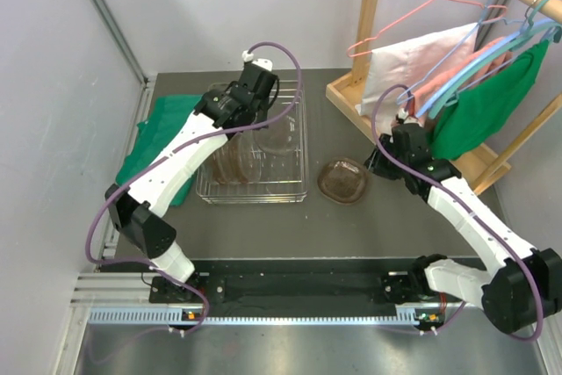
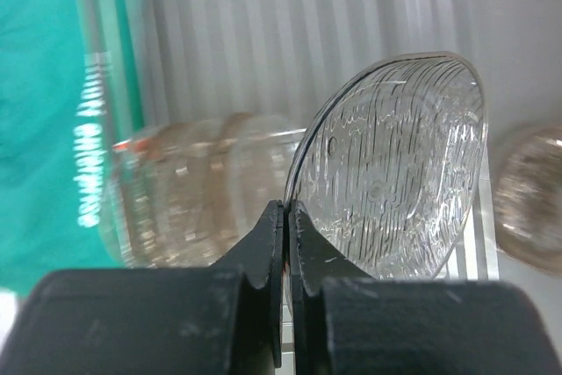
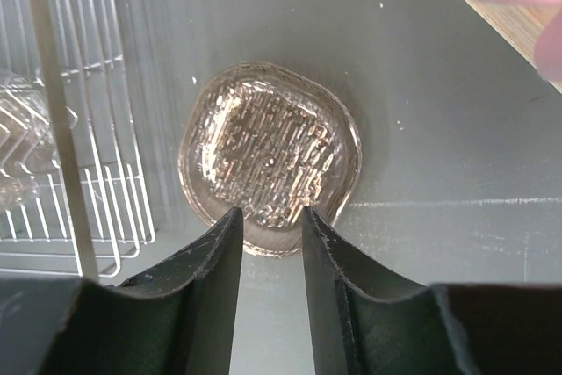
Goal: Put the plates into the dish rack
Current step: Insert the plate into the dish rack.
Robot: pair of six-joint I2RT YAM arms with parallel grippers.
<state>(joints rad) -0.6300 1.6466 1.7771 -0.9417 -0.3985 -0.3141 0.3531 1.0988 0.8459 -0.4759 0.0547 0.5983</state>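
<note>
The wire dish rack [image 1: 294, 191] stands left of centre and holds brown-tinted plates [image 1: 235, 164] on edge. My left gripper [image 1: 261, 110] hovers over the rack, shut on the rim of a clear textured plate [image 2: 395, 164] that stands upright; the jaws [image 2: 287, 208] pinch its lower left edge. Blurred plates [image 2: 193, 191] stand in the rack behind it. A brown-tinted plate [image 1: 342, 180] lies flat on the table right of the rack. My right gripper [image 3: 270, 212] is open well above the table by that plate's [image 3: 270, 157] right edge, with nothing between its fingers.
A green cloth [image 1: 162, 129] lies left of the rack by the side wall. At the back right a wooden clothes stand [image 1: 373, 32] carries hangers with white, pink and green garments [image 1: 483, 98]. The rack's corner [image 3: 97, 217] is left of the flat plate.
</note>
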